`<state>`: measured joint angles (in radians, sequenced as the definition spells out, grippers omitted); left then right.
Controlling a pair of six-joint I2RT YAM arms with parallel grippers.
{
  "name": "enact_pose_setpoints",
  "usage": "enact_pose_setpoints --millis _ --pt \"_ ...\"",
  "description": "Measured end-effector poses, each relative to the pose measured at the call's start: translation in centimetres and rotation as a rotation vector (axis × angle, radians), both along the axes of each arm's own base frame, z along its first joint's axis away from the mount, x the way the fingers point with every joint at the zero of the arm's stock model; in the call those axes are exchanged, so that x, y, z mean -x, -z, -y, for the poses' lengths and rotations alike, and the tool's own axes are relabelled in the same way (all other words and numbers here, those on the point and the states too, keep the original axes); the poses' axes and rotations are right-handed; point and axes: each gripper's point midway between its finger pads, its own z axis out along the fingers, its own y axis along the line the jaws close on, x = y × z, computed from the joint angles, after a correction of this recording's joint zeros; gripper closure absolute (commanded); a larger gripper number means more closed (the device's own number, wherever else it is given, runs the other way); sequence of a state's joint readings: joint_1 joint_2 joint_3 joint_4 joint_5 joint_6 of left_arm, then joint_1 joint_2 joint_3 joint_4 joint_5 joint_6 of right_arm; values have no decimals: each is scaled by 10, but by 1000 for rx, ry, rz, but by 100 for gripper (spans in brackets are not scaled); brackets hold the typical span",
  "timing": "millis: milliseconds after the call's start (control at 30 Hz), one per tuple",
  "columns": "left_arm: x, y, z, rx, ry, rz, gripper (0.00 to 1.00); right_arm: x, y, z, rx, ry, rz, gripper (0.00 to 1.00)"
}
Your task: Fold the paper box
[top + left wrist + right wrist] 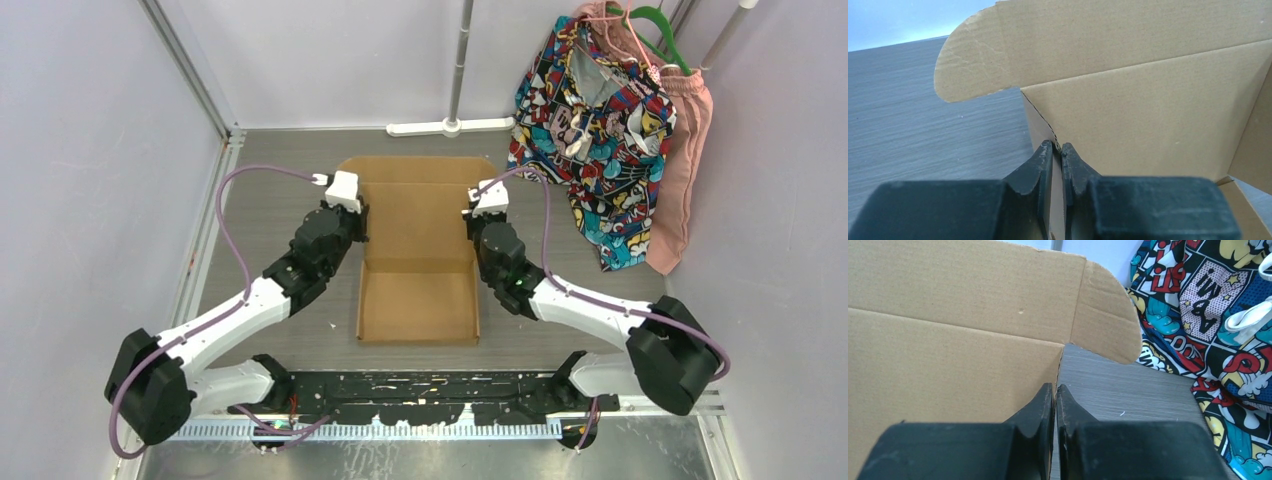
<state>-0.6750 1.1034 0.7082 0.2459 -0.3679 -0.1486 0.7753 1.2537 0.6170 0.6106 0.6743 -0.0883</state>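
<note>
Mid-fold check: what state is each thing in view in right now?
paper box: partly folded, tray walls up, lid open.
left hand: shut, pinching the box's left side wall.
right hand: shut, pinching the box's right side wall.
patterned shirt: hanging up.
pink garment: hanging beside the shirt.

The box (418,250) is brown corrugated cardboard, matt, its face finely ribbed, with creased score lines and rough cut edges; the table (270,200) looks like grey wood-grain laminate, dull and streaked; the fingers (1034,172) are black plastic, matt and slightly scuffed; the shirt (590,120) is soft cloth with a bright comic print; the pink garment (683,170) is plain cloth; the pole (461,60) is dull grey metal.
</note>
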Motion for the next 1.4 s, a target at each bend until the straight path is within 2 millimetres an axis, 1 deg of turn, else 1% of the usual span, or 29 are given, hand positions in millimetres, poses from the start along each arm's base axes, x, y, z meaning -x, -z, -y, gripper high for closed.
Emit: enact_pose_setpoints --millis 67,133,167,333,467,600,633,667,733,800,900,967,1100,1300,1400 --pt "-6 2 3 -15 -5 6 88 -5 0 -1 24 13 5 89" --pt "-15 3 6 -38 -12 10 88 -12 -2 -3 55 29 13 97" --pt "-19 4 7 -50 -16 13 88 -16 -3 -4 70 40 18 99" --pt "-43 1 6 -65 -44 31 88 -34 -7 -5 118 80 51 99" --pt "-61 0 -2 -36 -56 48 88 -50 -10 -5 116 88 73 99" --pt "-75 -3 -8 0 -55 65 89 -63 -11 -7 105 79 90 99" --pt "-78 -4 -9 4 -54 67 91 -67 -11 -8 102 76 94 99" --pt "-81 -7 -9 10 -53 74 92 -71 -12 -9 99 75 99 99" --pt "-86 -12 -9 20 -51 90 92 -79 -13 -10 98 77 108 99" --pt "-88 -18 -9 35 -51 115 89 -84 -15 -10 99 78 119 99" --pt "-89 -27 -8 65 -52 161 88 -86 -17 -12 95 78 142 99" --pt "-89 -28 -9 82 -53 182 88 -87 -19 -13 89 78 159 99" --pt "-85 -20 -10 107 -54 188 88 -88 -21 -14 85 77 181 99" --pt "-85 -6 -12 131 -61 179 88 -86 -11 -22 114 72 187 99" --pt "-85 -4 -13 149 -65 189 88 -82 -11 -24 112 80 205 99"
